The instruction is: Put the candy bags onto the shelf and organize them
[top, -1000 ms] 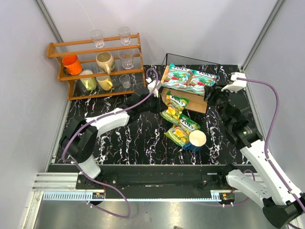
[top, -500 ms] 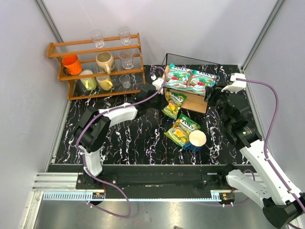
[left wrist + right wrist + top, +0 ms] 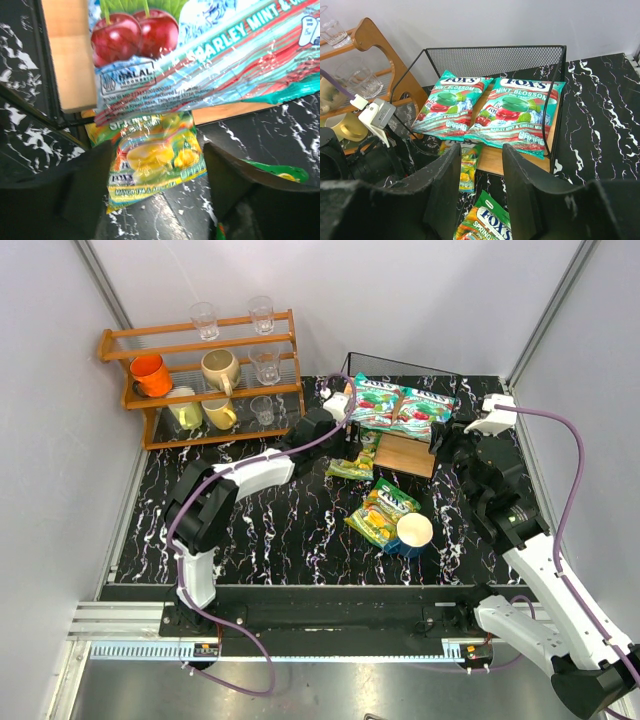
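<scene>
Your left arm has reached farther toward the far edge, nudging the yellow bag (image 3: 352, 466) a little to the left at the left end of the shelf (image 3: 405, 452), partly under its top board. Nearest you, the second yellow bag (image 3: 380, 512) lies flat just beside the cup (image 3: 413, 532). The left gripper (image 3: 155, 165) is opening, its bag loose between the fingers. The right gripper (image 3: 481, 160) hangs spread and empty by the shelf's right end. Two teal bags (image 3: 378, 400) lie side by side on top.
</scene>
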You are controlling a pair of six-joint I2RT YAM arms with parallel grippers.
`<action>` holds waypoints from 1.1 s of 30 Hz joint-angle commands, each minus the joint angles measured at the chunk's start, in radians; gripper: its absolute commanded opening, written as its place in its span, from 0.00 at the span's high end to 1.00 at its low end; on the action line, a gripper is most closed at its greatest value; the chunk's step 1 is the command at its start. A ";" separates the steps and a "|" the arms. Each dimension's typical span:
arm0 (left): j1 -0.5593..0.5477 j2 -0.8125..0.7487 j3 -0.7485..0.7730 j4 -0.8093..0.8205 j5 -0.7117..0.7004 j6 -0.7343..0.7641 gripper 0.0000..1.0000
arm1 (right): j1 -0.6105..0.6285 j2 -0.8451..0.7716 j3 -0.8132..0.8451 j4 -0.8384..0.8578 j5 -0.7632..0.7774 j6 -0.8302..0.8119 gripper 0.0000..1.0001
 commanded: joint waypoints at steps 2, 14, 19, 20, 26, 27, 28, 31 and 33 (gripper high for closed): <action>0.004 -0.082 0.006 0.038 -0.134 0.055 0.13 | 0.007 -0.009 -0.006 0.028 0.026 -0.014 0.53; -0.029 -0.315 -0.261 0.063 -0.024 0.003 0.01 | 0.007 -0.024 0.003 0.011 0.036 -0.020 0.52; -0.127 -0.409 -0.446 0.132 0.044 -0.048 0.01 | 0.005 -0.038 0.008 -0.010 0.046 -0.020 0.52; -0.150 -0.409 -0.486 0.143 0.044 -0.053 0.01 | 0.007 -0.044 0.009 -0.016 0.046 -0.018 0.52; -0.238 -0.359 -0.612 0.279 0.053 -0.132 0.01 | 0.005 -0.066 0.019 -0.052 0.045 -0.007 0.52; -0.244 -0.348 -0.618 0.293 0.058 -0.138 0.01 | 0.007 -0.070 0.019 -0.056 0.045 -0.007 0.52; -0.256 -0.339 -0.623 0.307 0.059 -0.143 0.01 | 0.007 -0.072 0.019 -0.058 0.046 -0.006 0.52; -0.267 -0.290 -0.623 0.345 0.068 -0.152 0.01 | 0.005 -0.080 0.020 -0.067 0.048 -0.007 0.52; -0.267 -0.265 -0.618 0.360 0.071 -0.157 0.01 | 0.007 -0.083 0.025 -0.073 0.046 -0.009 0.52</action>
